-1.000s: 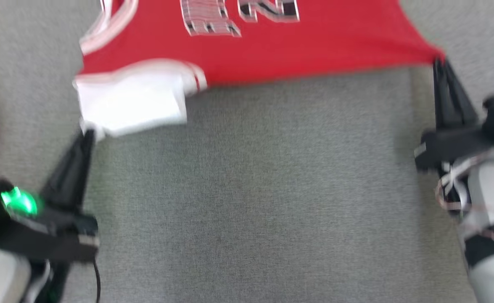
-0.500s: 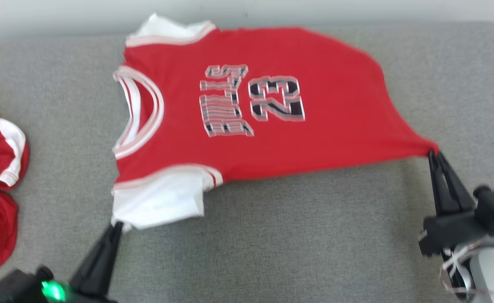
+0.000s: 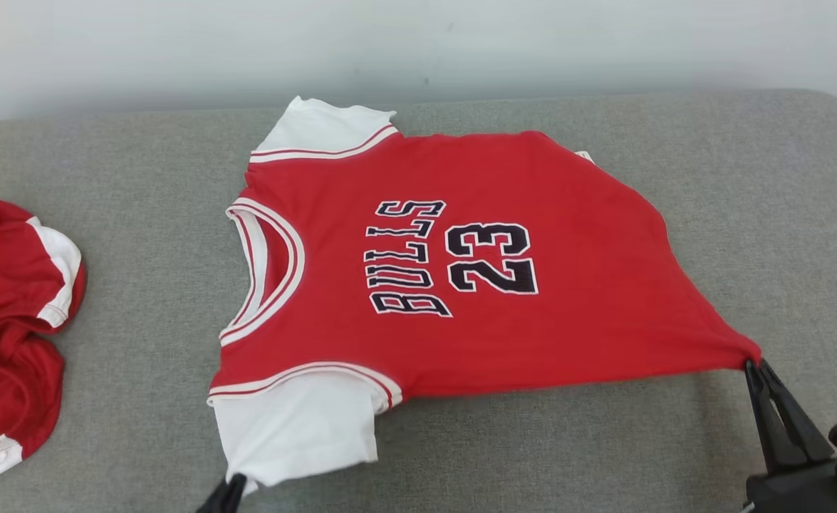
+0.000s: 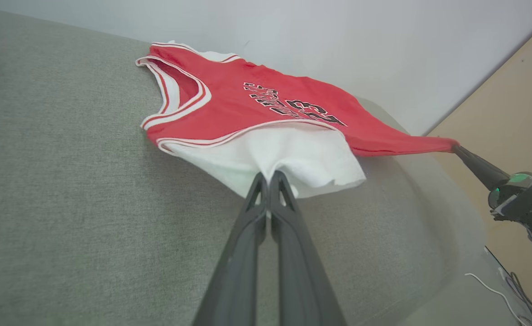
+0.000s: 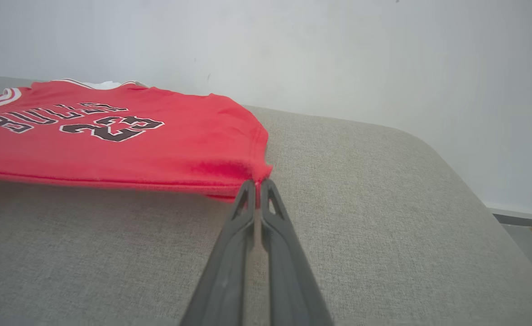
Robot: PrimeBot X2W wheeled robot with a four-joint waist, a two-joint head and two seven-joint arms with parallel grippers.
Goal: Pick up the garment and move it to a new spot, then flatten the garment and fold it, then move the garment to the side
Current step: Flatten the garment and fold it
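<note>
The garment is a red jersey with white sleeves and "BULLS 23" in dark letters, spread over the grey cushion, neck toward the left. My left gripper is shut on the edge of the near white sleeve, as the left wrist view shows. My right gripper is shut on the near hem corner at the right, pulling it to a point; the right wrist view shows red cloth pinched between the fingertips. The near edge of the jersey hangs slightly above the cushion.
A second red and white garment lies crumpled at the cushion's left edge. A pale wall runs behind the cushion. The cushion's rounded right end drops to a floor with cables.
The head camera has tilted up, so the whole jersey and the wall came into view. Both grippers kept hold of the sleeve and the hem corner.
</note>
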